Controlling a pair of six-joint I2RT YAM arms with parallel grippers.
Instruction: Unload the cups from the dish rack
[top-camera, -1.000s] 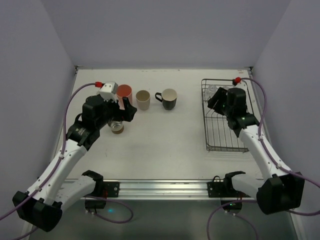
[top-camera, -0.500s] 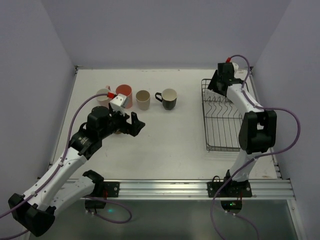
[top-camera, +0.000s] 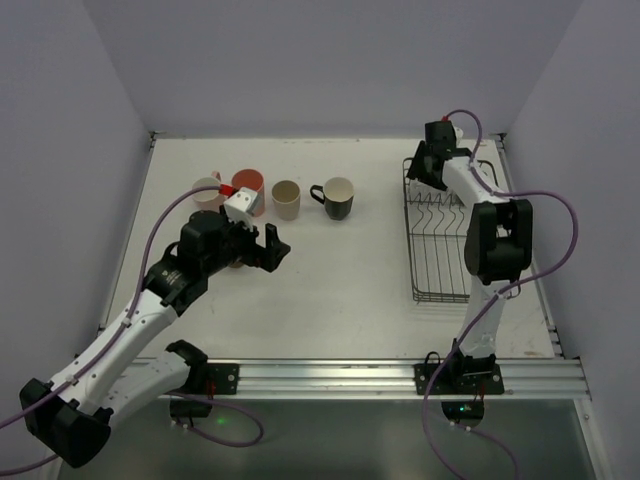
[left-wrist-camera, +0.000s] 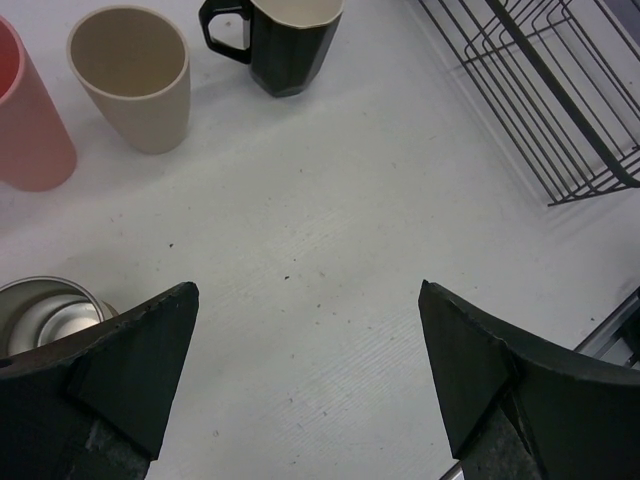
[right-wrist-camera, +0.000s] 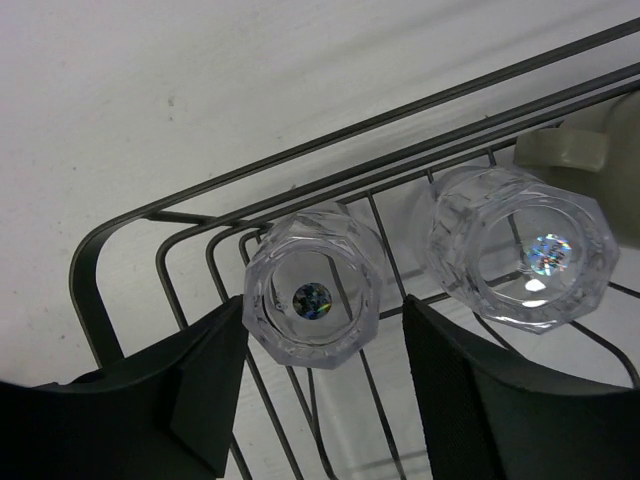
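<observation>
White tabletop (top-camera: 340, 280), lilac walls (top-camera: 330, 60); dish rack (top-camera: 445, 250) at right; left pincer (left-wrist-camera: 305, 300) spread; right pincer (right-wrist-camera: 325, 330) spread over glass (right-wrist-camera: 312, 298).

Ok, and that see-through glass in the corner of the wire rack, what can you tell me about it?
The clear glass looks see-through, with flat facets around its side that give it a many-cornered outline, and a shiny dot at its centre. It stands on end in a corner of the dish rack, resting on the wires. A second clear glass sits beside it, not touching. The right gripper is open, one finger on each side; whether they touch it is unclear.
</observation>
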